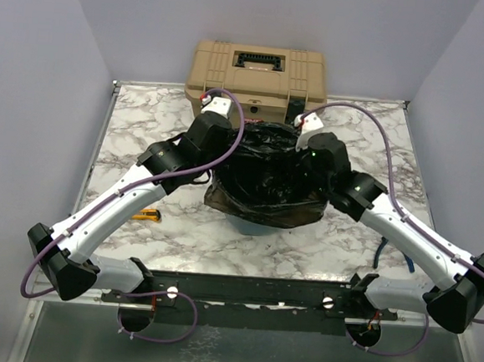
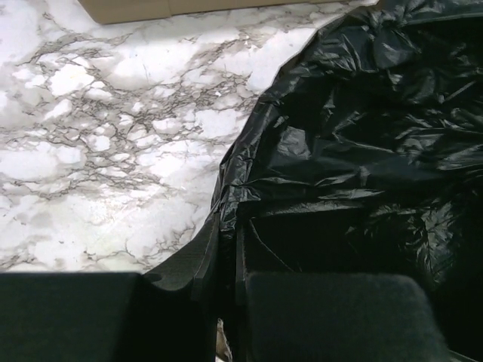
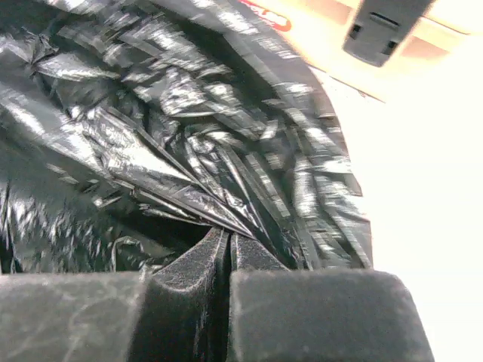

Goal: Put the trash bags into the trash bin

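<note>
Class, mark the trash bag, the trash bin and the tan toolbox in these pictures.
trash bag [image 1: 268,170], top view, crinkled upper film.
trash bin [image 1: 255,227], top view, teal base below the bag.
toolbox [image 1: 258,80], top view, tan lid.

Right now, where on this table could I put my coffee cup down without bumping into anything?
Bare marble lies in the far left corner, between the toolbox and the table edge; in the far right corner likewise; and along the near strip before the trash bin. The middle is crowded: left gripper and right gripper pinch the trash bag.
</note>
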Controlling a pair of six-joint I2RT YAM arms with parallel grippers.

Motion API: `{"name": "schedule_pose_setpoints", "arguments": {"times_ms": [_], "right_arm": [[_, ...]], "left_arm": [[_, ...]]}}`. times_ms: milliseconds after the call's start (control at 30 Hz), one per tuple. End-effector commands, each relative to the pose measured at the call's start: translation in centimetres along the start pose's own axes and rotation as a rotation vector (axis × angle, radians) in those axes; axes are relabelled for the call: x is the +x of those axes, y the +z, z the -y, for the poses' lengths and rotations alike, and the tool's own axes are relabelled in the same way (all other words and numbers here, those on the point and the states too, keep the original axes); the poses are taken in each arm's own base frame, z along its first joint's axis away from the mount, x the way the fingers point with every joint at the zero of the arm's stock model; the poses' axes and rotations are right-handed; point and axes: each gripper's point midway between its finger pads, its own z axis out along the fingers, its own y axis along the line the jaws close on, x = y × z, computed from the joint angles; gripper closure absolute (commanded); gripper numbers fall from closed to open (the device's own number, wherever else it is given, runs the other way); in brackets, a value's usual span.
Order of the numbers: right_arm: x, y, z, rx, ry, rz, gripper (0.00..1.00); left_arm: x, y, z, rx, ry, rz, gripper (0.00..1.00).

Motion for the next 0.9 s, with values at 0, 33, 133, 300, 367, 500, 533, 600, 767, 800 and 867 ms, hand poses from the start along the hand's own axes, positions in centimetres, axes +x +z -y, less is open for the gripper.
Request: {"name": "schedule_pose_setpoints", "arguments": {"times_ms": [0,33,133,300,367,500,533,600,767,800,867], "right_arm": [[1.0,-0.6,4.7,0.145,0.156,-0.088,0.94],[0.5,-0.7,4.5,0.107,0.171,-0.086,0.91],[-1.1,-1.2,0.7,-0.131,0.149,-0.062,0.66],[-3.5,-3.3,-5.5,-0.499,0.197,-0.028,0.55],[-3.7,-4.8,-7.4,-0.636,0.185,-0.030,0.53],[-2.2,-4.3,-6.0,-0.526,0.162,-0.119,0.44],[-1.6,-3.3,-4.5,-0.397,0.158,-0.148,0.44],[-1.0,-1.9,-2.7,-0.261,0.168,-0.141,0.42],[-5.4,-2.3,-6.2,-0.421,0.300,0.107,0.40],[-6.1,-2.0,-6.0,-0.386,0.327,0.163,0.39],[-6.6,-1.3,-6.0,-0.370,0.336,0.234,0.37]], "left_arm": [[-0.3,-0.1,-1.4,-0.064,0.022,0.006,1.00],[-0.3,-0.2,-1.4,-0.063,0.022,0.007,1.00],[-0.4,-0.3,-1.2,-0.046,0.018,0.012,1.00],[-0.6,-0.1,-0.6,-0.027,0.002,0.017,1.00],[-0.6,0.1,-0.4,-0.022,-0.003,0.014,1.00],[-0.6,0.5,-0.2,-0.022,-0.005,0.008,1.00],[-0.5,0.7,-0.2,-0.025,-0.008,0.005,1.00],[-0.5,0.9,0.1,-0.019,-0.017,0.003,1.00],[-0.4,1.3,0.3,-0.019,-0.040,0.004,1.00],[-0.4,1.3,0.2,-0.023,-0.046,0.007,1.00],[-0.6,1.1,0.3,-0.019,-0.056,0.015,1.00]]}}
